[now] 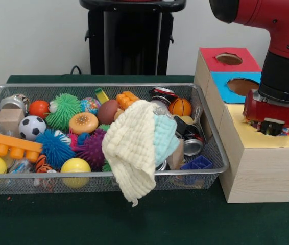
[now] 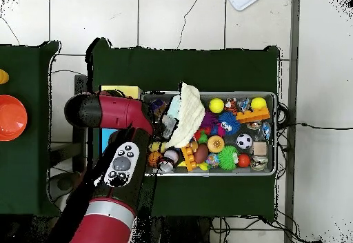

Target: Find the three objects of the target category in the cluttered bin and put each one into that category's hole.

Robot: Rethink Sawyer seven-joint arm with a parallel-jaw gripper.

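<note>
Green-covered desk. Hand sits down in the yellow-topped box's hole, likely dropping a dotted piece; grip state: cannot tell. Wire mesh bin alongside, cream cloth draped over its rim.

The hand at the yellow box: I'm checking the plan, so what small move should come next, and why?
Probably a straight lift, clear of the box. The hand sits low at the hole of the yellow-topped box, and it still holds a dotted piece. A cream cloth covers the middle of the bin, so searching under it likely follows.
</note>
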